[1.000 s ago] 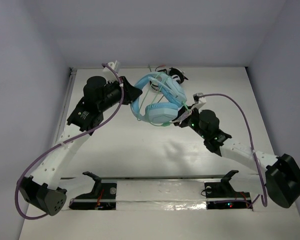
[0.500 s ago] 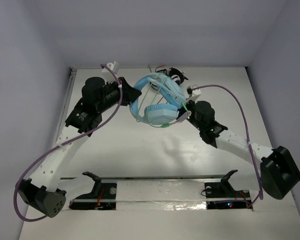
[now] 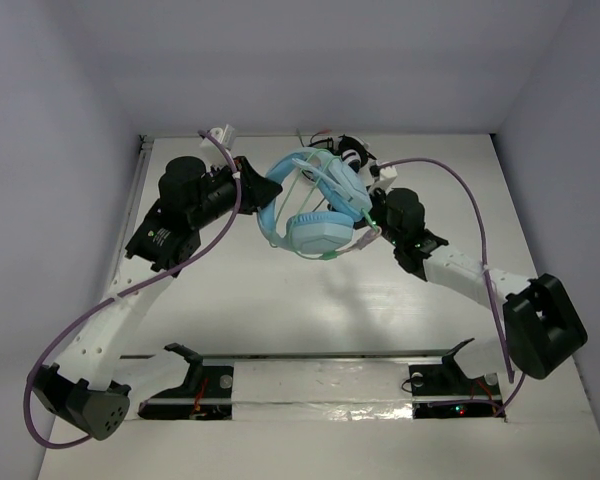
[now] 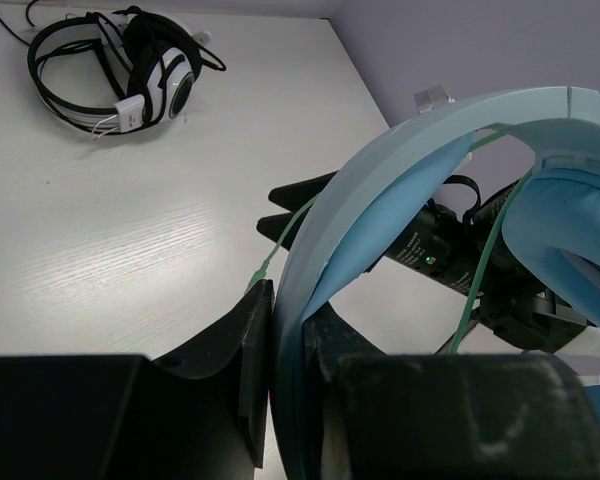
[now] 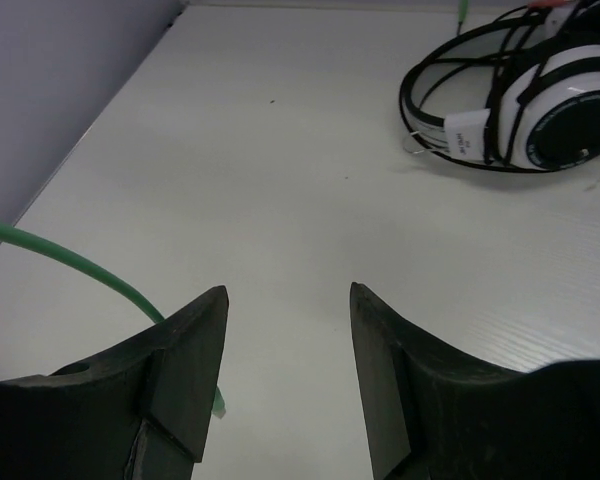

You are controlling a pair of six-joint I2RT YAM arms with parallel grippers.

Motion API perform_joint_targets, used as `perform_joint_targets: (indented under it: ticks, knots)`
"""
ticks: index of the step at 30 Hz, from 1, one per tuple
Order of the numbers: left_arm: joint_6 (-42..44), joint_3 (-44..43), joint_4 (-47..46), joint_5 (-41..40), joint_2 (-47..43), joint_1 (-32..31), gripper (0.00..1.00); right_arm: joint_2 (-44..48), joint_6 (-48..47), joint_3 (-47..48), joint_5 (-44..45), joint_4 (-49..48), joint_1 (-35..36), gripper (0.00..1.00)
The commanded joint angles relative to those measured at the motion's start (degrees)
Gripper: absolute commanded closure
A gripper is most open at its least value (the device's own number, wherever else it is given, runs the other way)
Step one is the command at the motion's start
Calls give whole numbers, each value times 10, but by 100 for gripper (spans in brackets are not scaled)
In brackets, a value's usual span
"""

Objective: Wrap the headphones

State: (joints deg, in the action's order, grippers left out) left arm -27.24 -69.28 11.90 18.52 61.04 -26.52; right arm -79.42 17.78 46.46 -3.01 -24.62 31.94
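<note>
Top view, headphones (image 3: 318, 228): light blue, raised off the white table (image 3: 280, 300) in the far middle, between the two arms.
Top view, left gripper (image 3: 268, 188): at the left end of the headband, touching it.
Top view, right gripper (image 3: 368, 222): just beside the right side of the headphones; jaw state not readable from here.
Top view, cable (image 3: 337, 253): thin and pale green, crossing over the headband and looping under the lower earcup.
Top view, black-and-white headphones (image 3: 352, 153): smaller, lying on the table at the far edge, behind the blue pair.
Left wrist view, left gripper (image 4: 288, 350): clamped edge-on around the blue headband (image 4: 380, 190), fingers (image 4: 230, 350) pressed to both faces.
Left wrist view, cable (image 4: 480, 270): stretched across the headband arch, beside the padded earcup (image 4: 570, 230).
Left wrist view, black-and-white headphones (image 4: 130, 65): on the table, well apart.
Right wrist view, right gripper (image 5: 285, 370): jaws spread, the cable's end just showing between them beside the left finger.
Right wrist view, cable (image 5: 70, 262): coming from the left edge to the left finger; contact unclear.
Right wrist view, black-and-white headphones (image 5: 520, 110): on the table ahead, to the right.
</note>
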Motion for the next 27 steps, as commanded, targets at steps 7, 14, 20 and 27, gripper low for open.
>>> perform_joint_targets:
  ticks: [7,14,20,27]
  knots:
    - [-29,-23,-45,14,-28,2,100,43,14,-11,-57,-36,0,50]
    - [-28,-26,-47,16,-26,2,100,105,16,-35,3,11,0,54]
    - [-33,-24,-56,22,-21,2,100,105,3,-15,-5,30,0,46]
    - [-35,-29,-51,25,-24,2,100,52,-10,29,-46,39,0,44]
